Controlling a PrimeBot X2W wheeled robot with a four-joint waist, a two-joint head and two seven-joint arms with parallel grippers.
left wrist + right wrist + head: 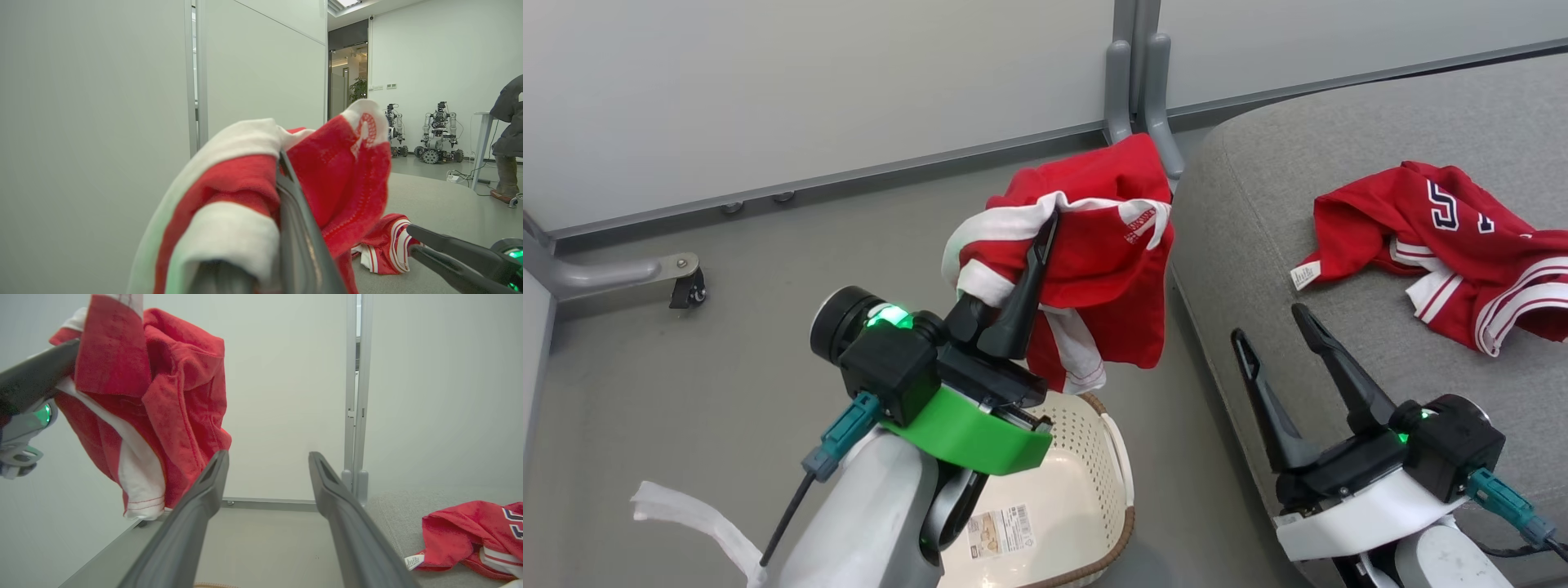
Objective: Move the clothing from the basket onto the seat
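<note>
- We see the left gripper clamping the red garment, the right gripper spread, empty.
- Pinch perhaps shallow: it may slip short of the seat.

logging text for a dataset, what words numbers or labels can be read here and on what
Nothing reads clearly.
Navy-and-white numerals on the red jersey lying on the sofa cushion: creased, partly hidden, not sure.
White tag on that jersey: print too small.
Red print on the held red garment: too blurred.
Label sticker on the laundry basket: too small.
</note>
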